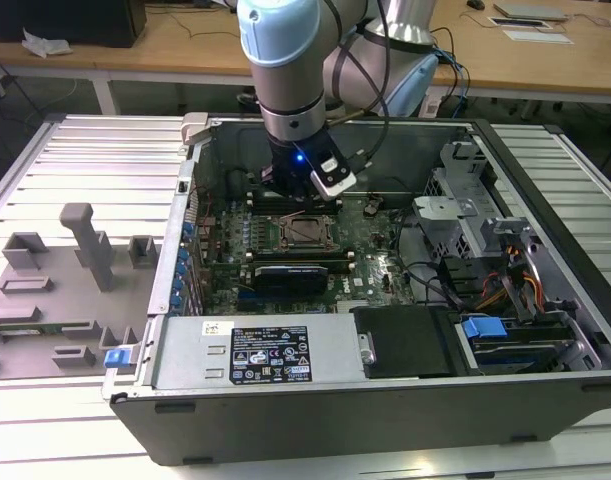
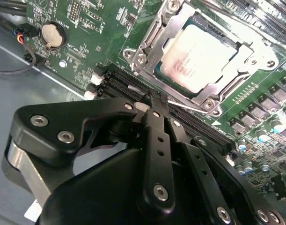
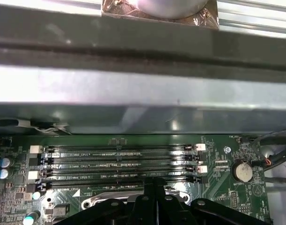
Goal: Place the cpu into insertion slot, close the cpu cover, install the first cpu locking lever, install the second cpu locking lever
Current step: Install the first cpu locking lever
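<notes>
Sitting closed right at the thin locking lever (image 2: pixel 187 107) beside the cpu (image 2: pixel 199 58), the end effector (image 2: pixel 151 98) is needing steady, square pressure, I'd say.

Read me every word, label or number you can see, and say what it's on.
Nothing can be read.
Label on the grey box: print too small.
Board lettering by the memory slots: blurred.
cpu top: faint marks, unreadable.
Coin battery: stamp unreadable.
</notes>
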Robot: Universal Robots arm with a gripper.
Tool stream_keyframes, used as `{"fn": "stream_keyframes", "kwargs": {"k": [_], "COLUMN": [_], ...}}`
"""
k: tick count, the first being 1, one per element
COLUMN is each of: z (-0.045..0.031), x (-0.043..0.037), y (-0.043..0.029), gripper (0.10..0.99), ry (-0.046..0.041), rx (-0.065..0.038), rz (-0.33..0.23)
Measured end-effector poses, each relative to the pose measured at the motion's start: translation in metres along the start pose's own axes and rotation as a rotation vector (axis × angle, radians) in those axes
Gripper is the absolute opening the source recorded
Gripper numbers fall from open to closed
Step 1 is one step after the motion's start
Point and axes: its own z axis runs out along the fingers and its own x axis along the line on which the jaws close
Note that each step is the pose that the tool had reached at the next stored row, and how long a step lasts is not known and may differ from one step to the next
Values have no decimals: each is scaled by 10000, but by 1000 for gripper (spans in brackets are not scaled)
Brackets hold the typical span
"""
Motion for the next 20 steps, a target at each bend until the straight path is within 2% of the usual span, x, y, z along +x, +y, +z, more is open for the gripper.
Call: {"fn": "stream_keyframes", "kwargs": {"k": [2,4,6,13,14,15,20], "z": [10,16,22,40,50,59,114], "x": [1,2,3,6,7,9,20], "y": [35,45,50,94,94,94,92], "gripper": [106,106,106,106,106,106,106], "ry": [-3,-17,-52,-104,-125,-139,-202], "rx": [76,184,249,348,461,522,647], "rz": [5,56,227,473,548,610,917]}}
